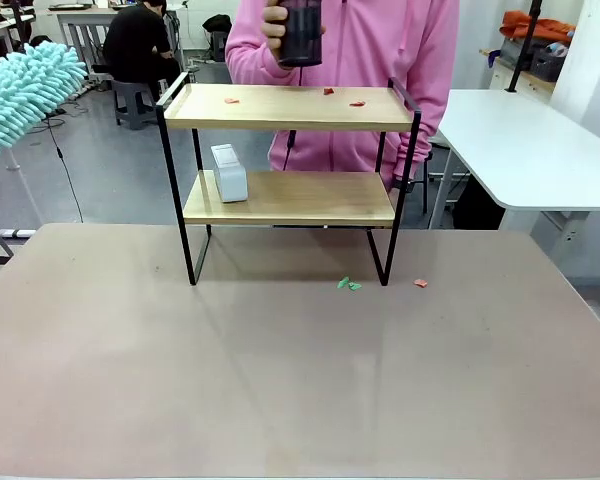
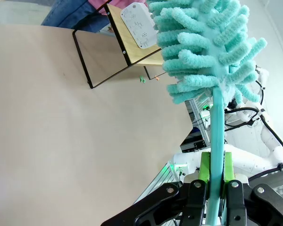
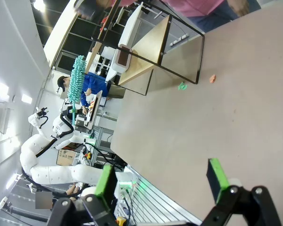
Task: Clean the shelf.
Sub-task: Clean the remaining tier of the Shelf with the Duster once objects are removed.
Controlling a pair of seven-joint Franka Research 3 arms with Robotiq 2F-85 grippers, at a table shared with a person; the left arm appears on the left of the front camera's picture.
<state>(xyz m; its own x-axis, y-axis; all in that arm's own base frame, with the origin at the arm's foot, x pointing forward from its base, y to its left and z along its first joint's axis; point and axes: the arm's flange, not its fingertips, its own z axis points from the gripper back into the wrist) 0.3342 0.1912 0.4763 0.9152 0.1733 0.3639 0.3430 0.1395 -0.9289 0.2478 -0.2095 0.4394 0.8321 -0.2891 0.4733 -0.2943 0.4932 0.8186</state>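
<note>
Teal and fluffy, the chenille duster head (image 1: 25, 95) rises straight out beyond the left claw (image 2: 217, 168), whose green-padded fingers are clamped on the duster's flat teal handle low down, leaving the soft, light head free to flex. Well ahead of that claw and off to one side of the head stands the two-tier shelf of light wooden boards in a thin black metal frame (image 1: 280, 120), apart from the duster. Small red scraps (image 1: 328, 91) lie on its top board and a white boxy device (image 1: 229, 172) sits on the lower one. The boards look stiff and smooth and the frame slim and probably light, so I judge a hard sweep could slide or tip it. Gentle strokes suit it, and a black corner post is the place to hold if it needs steadying. A person in a pink top (image 1: 380, 60) stands behind it holding a dark cup (image 1: 300, 30). A green scrap (image 1: 349, 284) and an orange scrap (image 1: 420, 283) lie on the beige table (image 1: 280, 380) by the shelf's feet, far out in front of the right claw (image 3: 161, 176), which gapes wide with nothing between its fingers.
</note>
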